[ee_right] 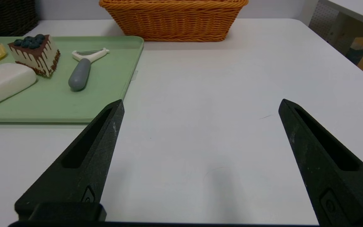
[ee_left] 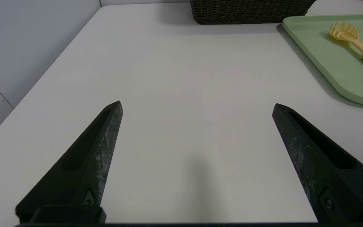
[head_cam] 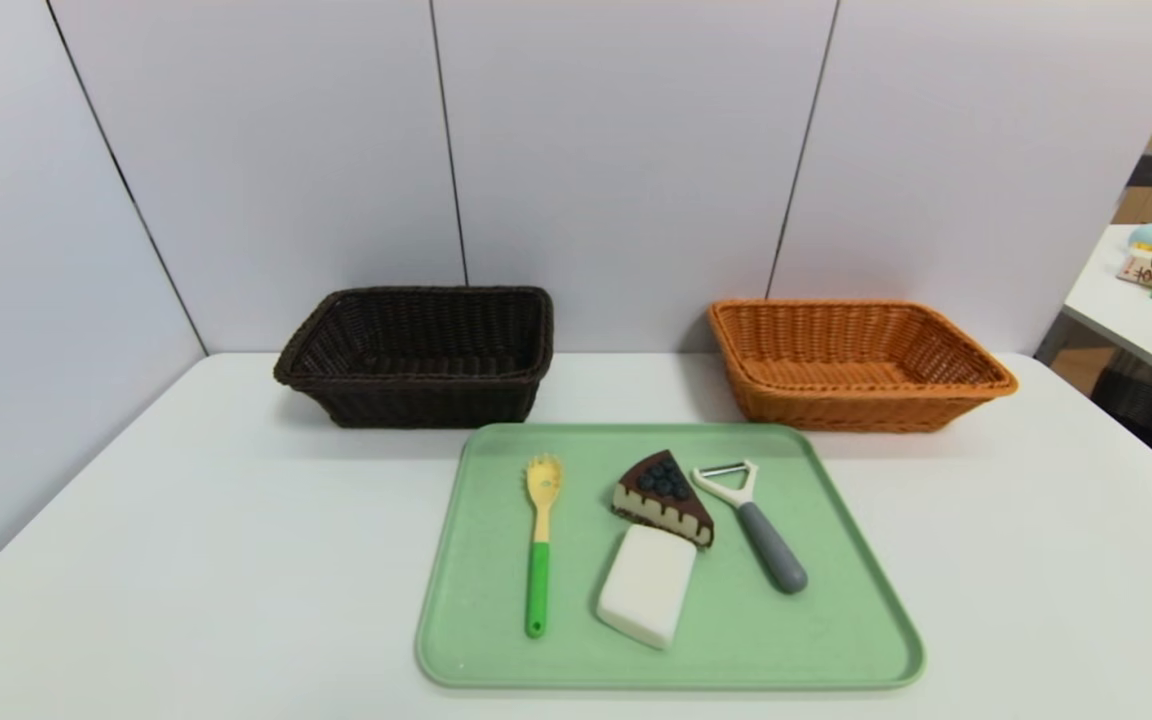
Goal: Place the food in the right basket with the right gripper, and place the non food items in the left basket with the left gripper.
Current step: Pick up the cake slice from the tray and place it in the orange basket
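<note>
The left gripper (ee_left: 197, 107) hangs over bare table (ee_left: 175, 78) with its jaws spread wide and nothing between them. Ahead of it and toward the middle lies the green tray (ee_left: 336, 66) with the yellow-and-green pasta fork (ee_left: 354, 41); straight beyond stands the dark basket (ee_left: 250, 11).

The right gripper (ee_right: 200, 104) is likewise wide apart and empty above the table. Off to its inner side the tray carries the grey-handled peeler (ee_right: 82, 69), the chocolate cake slice (ee_right: 36, 53) and the white block (ee_right: 3, 83). The orange basket (ee_right: 173, 20) stands ahead, beyond the tray.
</note>
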`<state>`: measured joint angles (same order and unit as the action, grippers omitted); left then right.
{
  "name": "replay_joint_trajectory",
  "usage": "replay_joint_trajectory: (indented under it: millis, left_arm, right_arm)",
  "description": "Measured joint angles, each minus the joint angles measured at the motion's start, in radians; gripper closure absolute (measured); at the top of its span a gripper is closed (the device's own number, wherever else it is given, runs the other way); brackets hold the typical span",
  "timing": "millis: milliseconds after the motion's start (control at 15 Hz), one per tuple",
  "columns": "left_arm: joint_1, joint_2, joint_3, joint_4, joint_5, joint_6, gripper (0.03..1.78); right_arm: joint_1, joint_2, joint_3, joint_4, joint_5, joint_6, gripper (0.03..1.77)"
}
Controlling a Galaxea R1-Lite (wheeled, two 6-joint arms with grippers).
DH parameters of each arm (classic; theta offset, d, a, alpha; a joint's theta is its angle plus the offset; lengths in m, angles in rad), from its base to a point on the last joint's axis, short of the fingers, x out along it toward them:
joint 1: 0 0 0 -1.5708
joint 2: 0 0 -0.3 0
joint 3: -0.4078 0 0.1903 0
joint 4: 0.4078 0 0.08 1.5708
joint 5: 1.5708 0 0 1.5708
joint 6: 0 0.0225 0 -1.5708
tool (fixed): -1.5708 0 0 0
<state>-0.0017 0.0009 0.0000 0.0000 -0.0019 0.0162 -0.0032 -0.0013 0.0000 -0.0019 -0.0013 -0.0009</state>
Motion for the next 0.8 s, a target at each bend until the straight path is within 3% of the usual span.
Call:
replay_joint_trajectory:
  millis: [467,800]
  left_arm:
    - [-0.001,0.001,-0.038,0.028,-0.059,0.133,0.12]
    - [0.0,0.082,-0.239,0.147,-0.15,0.135,0.12]
  right_arm:
    - [0.0,0.0,-0.023,0.004,0.005,-0.011,0.11]
    - [0.0,0.068,-0.214,0.067,0.075,-0.005,0.11]
